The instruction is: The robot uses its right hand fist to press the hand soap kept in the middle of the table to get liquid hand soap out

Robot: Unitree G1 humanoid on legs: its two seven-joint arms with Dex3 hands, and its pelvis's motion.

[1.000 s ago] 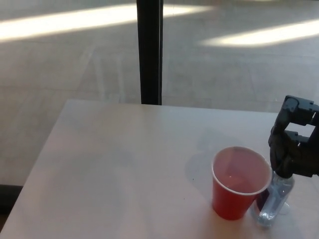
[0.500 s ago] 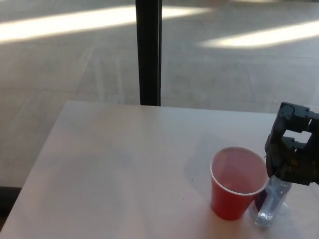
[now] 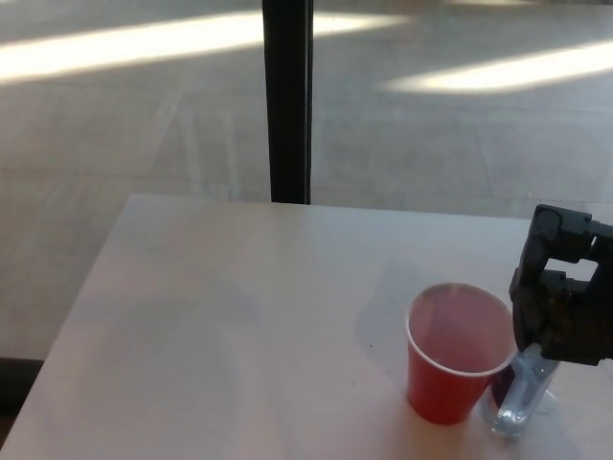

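Right hand: fisted, seemingly resting on the soap bottle's top.
Soap bottle: directly beneath the hand.
Red cup: just left, touching the bottle.

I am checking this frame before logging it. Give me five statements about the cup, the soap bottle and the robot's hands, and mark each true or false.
1. The red cup stands upright on the table. True.
2. The clear soap bottle stands to the left of the cup in the picture. False: it is right beside the cup, on the cup's right.
3. The right hand is over the top of the bottle. True.
4. The left hand is holding the cup. False: no left hand shows.
5. The cup lies tipped on its side. False: its open mouth faces up.
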